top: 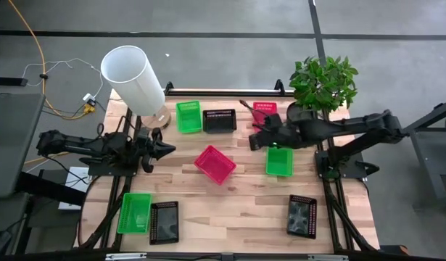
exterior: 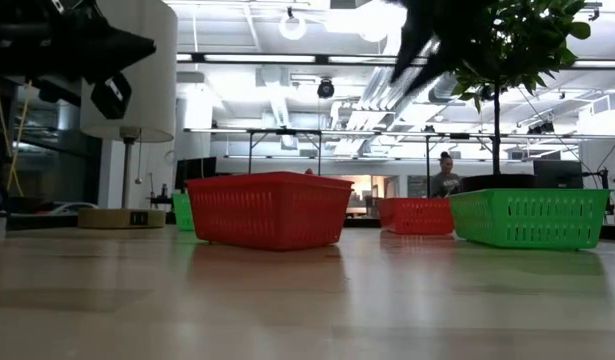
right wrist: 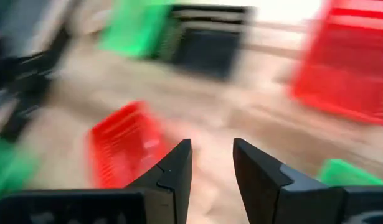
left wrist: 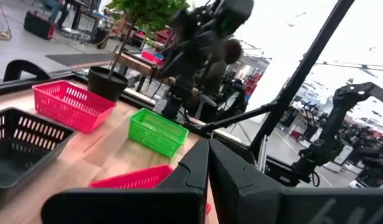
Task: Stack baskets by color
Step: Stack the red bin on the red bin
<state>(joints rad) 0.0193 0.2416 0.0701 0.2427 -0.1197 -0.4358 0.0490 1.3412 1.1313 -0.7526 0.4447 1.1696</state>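
Eight baskets show on the table, none stacked: a pink basket point(top: 215, 164) lies at the centre. Such thin mesh plastic is probably light and a little flexible; the rim wall is best to pinch. The left gripper point(top: 164, 150) is closed and empty, left of it; the right gripper point(top: 256, 138) hangs parted, empty.

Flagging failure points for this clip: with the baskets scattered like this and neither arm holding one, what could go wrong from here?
1. The right gripper, fingers apart and empty, hangs among a magenta-pink mesh plastic basket, a black mesh plastic basket and a bright green mesh plastic basket; it might catch the wrong colour.
2. The tilted magenta-pink basket in the middle may slide when gripped.
3. The right arm works beside the small potted tree and could snag its leaves.
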